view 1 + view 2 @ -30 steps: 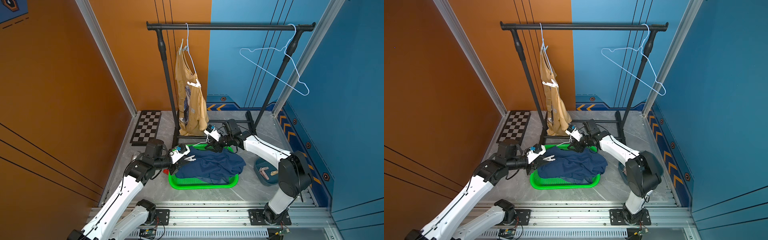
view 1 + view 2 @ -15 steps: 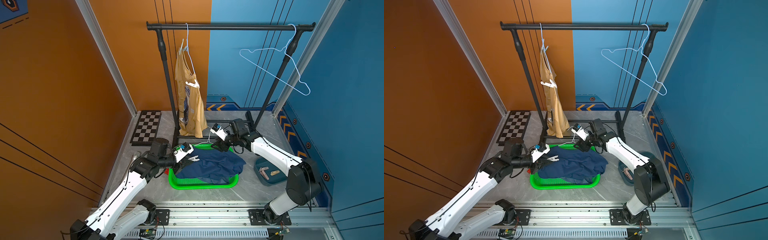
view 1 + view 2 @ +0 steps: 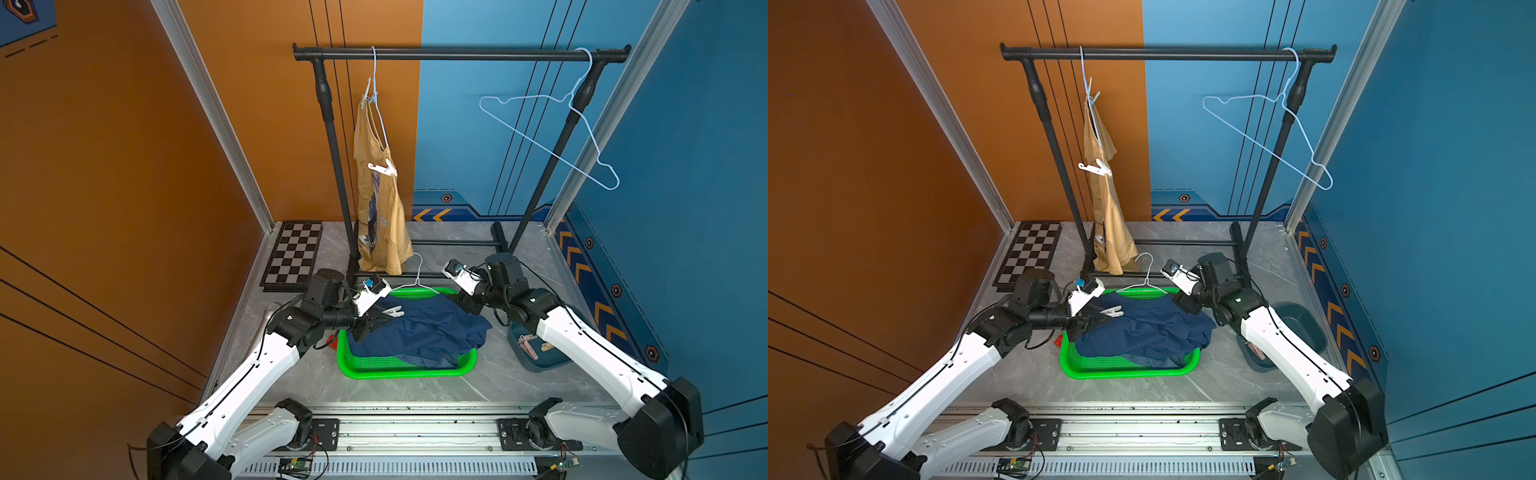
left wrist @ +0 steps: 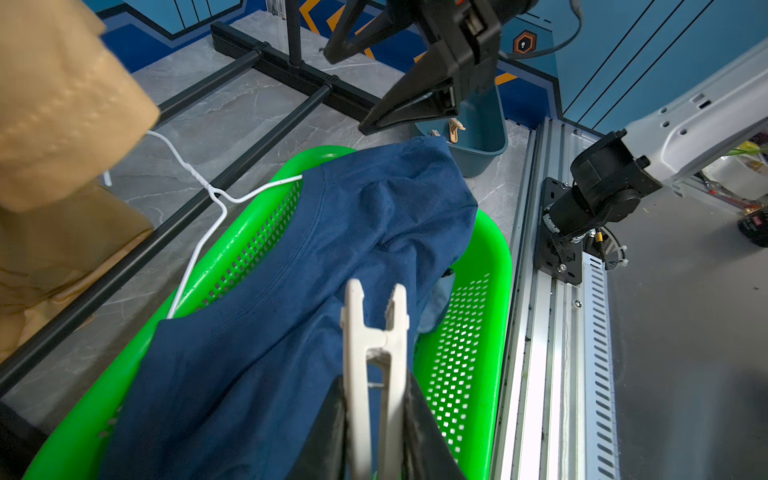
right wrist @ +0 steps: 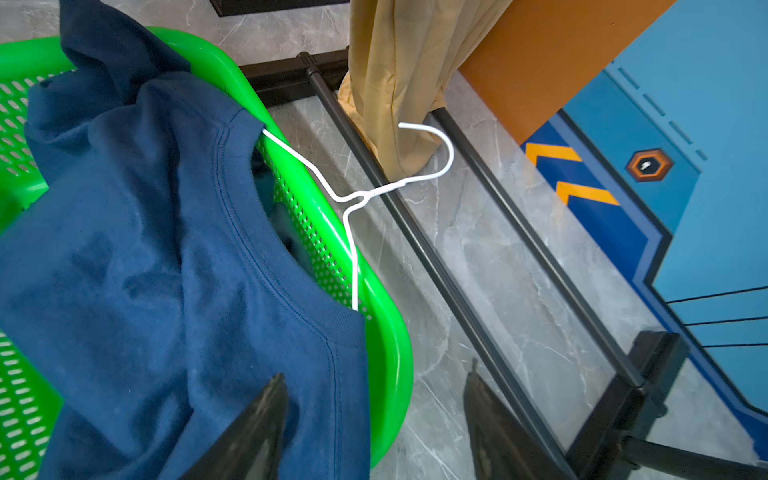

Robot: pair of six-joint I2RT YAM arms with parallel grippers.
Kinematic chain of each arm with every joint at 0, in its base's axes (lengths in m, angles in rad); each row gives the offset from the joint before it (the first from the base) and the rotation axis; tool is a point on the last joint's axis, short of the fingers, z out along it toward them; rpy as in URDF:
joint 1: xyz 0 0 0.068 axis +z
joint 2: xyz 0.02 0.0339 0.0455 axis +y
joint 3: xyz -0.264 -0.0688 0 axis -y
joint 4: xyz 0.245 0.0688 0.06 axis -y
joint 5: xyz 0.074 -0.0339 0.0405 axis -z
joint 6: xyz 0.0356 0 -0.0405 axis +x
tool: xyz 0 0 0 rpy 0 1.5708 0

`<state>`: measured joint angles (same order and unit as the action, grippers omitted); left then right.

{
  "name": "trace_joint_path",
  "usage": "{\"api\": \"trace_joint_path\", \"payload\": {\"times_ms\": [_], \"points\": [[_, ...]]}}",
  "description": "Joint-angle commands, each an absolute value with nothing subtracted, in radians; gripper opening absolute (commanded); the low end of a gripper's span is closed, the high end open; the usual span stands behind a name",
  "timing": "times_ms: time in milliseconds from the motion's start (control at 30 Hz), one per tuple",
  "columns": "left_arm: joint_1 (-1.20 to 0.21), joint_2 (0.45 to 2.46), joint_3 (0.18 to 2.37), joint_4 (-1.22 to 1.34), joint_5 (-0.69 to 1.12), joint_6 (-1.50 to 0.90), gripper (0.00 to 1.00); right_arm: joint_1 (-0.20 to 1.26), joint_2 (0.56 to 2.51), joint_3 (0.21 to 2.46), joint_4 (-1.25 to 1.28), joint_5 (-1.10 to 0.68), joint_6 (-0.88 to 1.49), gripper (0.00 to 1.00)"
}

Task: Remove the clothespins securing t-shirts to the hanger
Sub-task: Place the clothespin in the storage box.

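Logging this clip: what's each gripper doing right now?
Left gripper: shut on the white clothespin.
Right gripper: open, holding nothing.

Right pincer point(image 5: 374, 376) has spread open and drawn back.

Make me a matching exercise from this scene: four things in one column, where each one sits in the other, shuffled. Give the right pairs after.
Things:
1. mustard t-shirt
2. navy t-shirt
3. white clothespin
4. teal bin

Places:
A. clamped in the jaws of the left gripper
B. on the floor, with loose pegs inside
C. hanging on the rack
D. heaped in the green basket

Pairs: 1-C, 2-D, 3-A, 4-B
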<state>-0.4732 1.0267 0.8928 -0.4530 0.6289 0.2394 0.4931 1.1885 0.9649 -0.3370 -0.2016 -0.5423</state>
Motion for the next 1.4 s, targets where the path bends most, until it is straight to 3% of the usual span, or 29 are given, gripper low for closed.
{"api": "trace_joint_path", "payload": {"times_ms": [0, 233, 600, 1367], "points": [[-0.487, 1.038, 0.916, -0.417, 0.634, 0.181, 0.22, 0.534, 1.101, 0.883, -0.219, -0.123, -0.646, 0.69], [-0.489, 1.07, 0.944, -0.408, 0.661, 0.125, 0.22, 0.681, 0.988, 0.718, 0.081, -0.092, -0.806, 0.74], [-0.49, 1.097, 0.967, -0.409, 0.7, 0.053, 0.23, 0.876, 1.114, 0.746, 0.279, -0.047, -0.921, 0.73], [-0.488, 1.142, 0.999, -0.408, 0.701, -0.007, 0.24, 0.936, 1.277, 0.845, 0.307, -0.025, -1.045, 0.48]]}}
